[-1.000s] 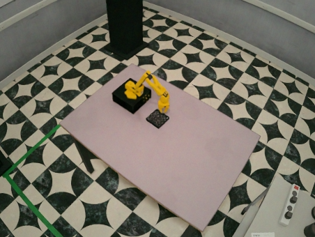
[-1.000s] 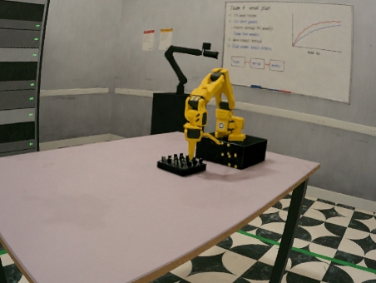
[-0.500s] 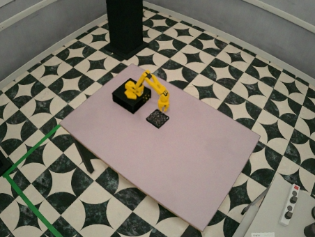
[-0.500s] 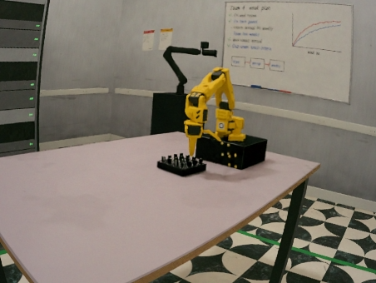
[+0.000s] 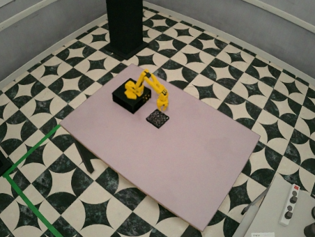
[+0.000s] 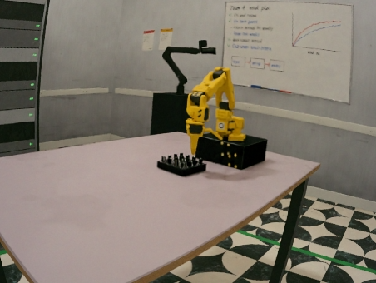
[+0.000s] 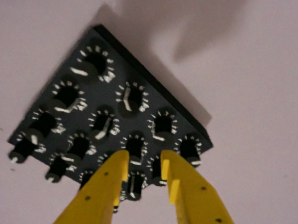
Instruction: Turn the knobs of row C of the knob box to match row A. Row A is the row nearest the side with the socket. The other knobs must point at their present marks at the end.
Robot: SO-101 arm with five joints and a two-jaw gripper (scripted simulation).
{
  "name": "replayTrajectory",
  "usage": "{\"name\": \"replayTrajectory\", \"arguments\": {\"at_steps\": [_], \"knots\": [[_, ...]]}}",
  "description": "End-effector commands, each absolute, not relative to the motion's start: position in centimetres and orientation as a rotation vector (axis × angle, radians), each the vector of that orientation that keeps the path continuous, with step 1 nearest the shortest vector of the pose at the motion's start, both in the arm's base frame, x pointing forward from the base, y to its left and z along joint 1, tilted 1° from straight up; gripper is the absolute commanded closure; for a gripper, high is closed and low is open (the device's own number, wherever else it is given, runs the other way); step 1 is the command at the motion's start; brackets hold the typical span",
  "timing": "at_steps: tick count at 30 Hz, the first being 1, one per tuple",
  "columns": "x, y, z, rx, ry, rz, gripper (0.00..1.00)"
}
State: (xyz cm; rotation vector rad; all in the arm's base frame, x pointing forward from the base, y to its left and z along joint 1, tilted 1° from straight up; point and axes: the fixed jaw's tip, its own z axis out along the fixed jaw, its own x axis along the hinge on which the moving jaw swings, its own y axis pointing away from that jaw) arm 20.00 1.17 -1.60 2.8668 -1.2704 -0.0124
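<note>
Knob box [image 5: 155, 119] [image 6: 181, 170] [image 7: 120, 71] sits on the table [image 5: 139, 150] [image 6: 104, 208] [image 7: 255, 100]. Tool [image 5: 162, 109] [image 6: 194, 154] [image 7: 145, 157], fingers slightly parted and holding nothing, stands above the box's edge; in wrist view, most knobs lie up-left of the fingertips.

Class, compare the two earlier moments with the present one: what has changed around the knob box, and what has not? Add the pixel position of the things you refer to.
The gripper [image 5: 162, 109] [image 6: 194, 154] [image 7: 145, 159] seems to have risen very slightly above the knob box [image 5: 156, 117] [image 6: 181, 170] [image 7: 200, 131]; whether it let go of a knob cannot be told. The box stayed put.
</note>
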Motion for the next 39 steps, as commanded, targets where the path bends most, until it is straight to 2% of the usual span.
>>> {"name": "replayTrajectory", "arguments": {"at_steps": [1, 16, 39], "knots": [[19.4, 1.2, -1.2, 2.887, -1.254, 0.016, 0.92], [16.5, 1.0, -1.1, 2.887, -1.254, 0.016, 0.92], [16.5, 1.5, -1.0, 2.854, -1.328, 0.016, 0.91]]}}
